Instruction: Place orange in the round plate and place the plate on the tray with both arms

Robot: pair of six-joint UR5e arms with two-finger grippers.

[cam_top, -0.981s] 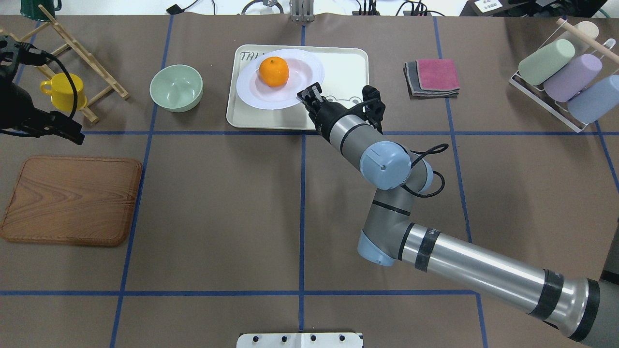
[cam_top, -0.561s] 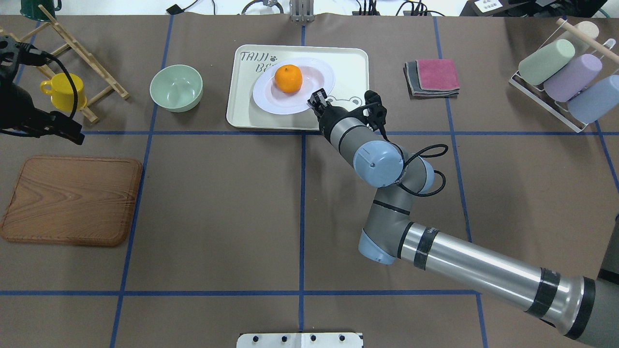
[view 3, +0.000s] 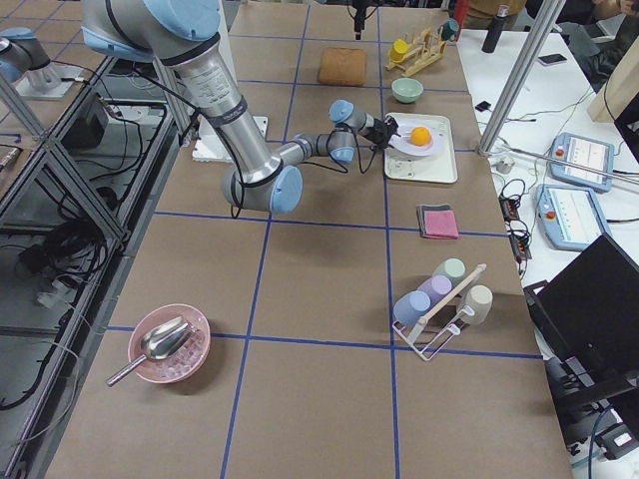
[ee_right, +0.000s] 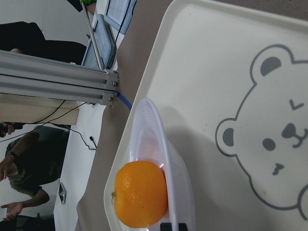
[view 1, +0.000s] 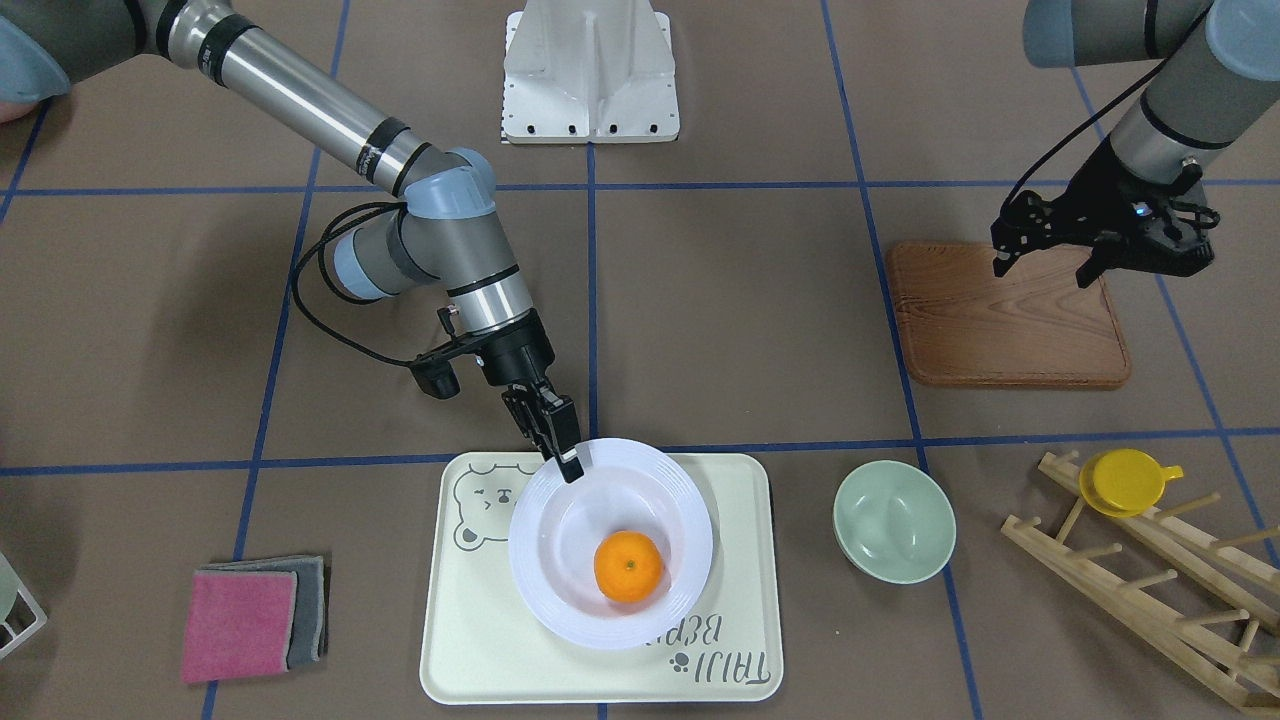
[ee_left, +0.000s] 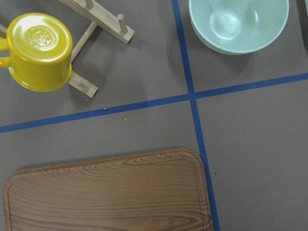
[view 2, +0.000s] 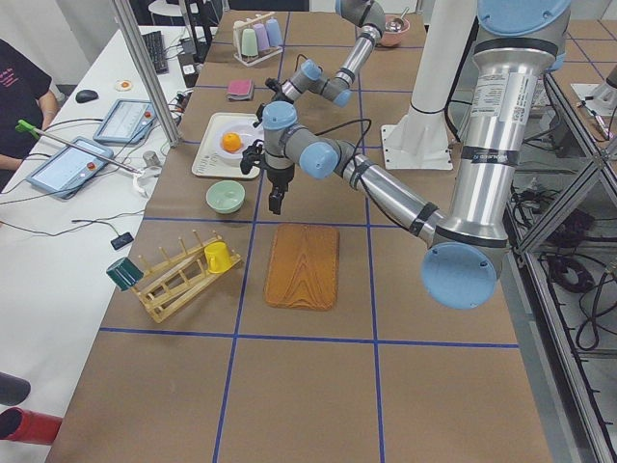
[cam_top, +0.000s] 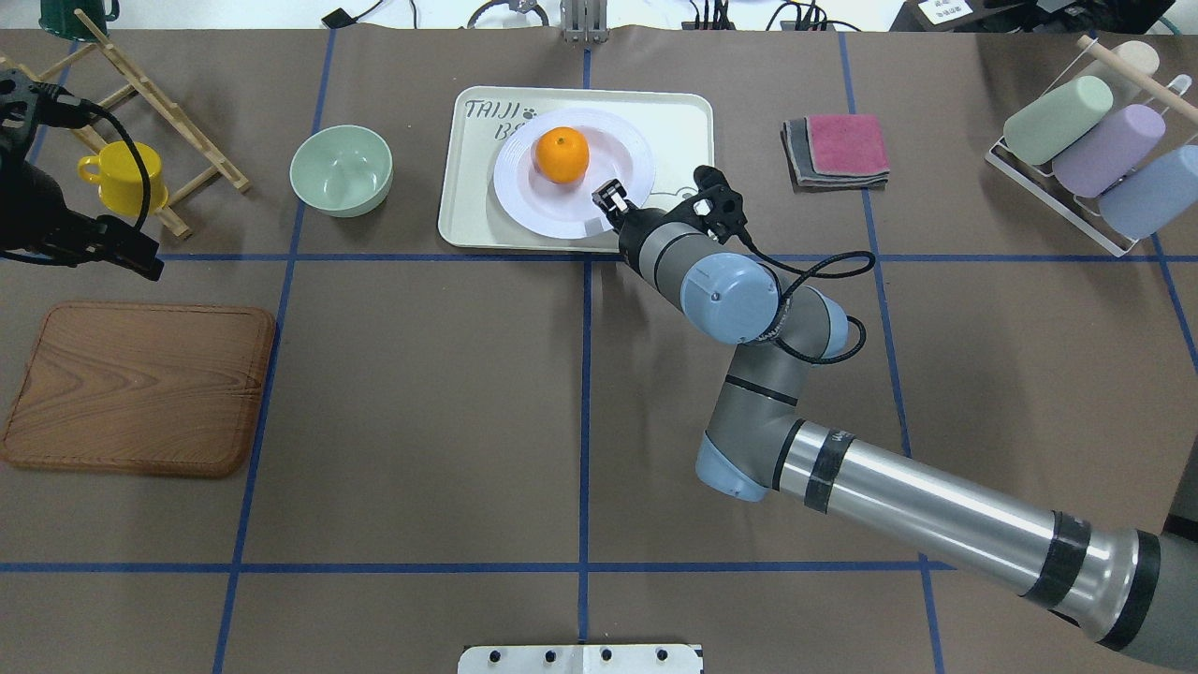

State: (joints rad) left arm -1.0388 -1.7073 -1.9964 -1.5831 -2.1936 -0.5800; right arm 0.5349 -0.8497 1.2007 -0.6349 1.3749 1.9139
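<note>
The orange [cam_top: 562,154] lies in the sunken centre of the white round plate [cam_top: 524,201]. The plate sits over the middle of the cream tray [cam_top: 688,122], beside its bear print. My right gripper [cam_top: 609,198] is opening at the plate's near rim, reaching in from the tray's front edge. The right wrist view shows the orange [ee_right: 141,193] inside the plate's rim [ee_right: 159,139] above the tray [ee_right: 216,72]. Far off, my left gripper [view 1: 1040,268] hangs open and holds nothing, above the edge of the wooden board [view 1: 1005,320].
A pale green bowl [cam_top: 341,170] stands left of the tray. A yellow cup [cam_top: 120,176] hangs on a wooden rack [cam_top: 159,103] at the far left. Folded cloths [cam_top: 838,150] lie right of the tray, and a wire rack of pastel cups [cam_top: 1086,140] is at the far right.
My right gripper moved the plate with the orange rightward and lower, from the tray's left half to its middle. The left arm stayed still.
</note>
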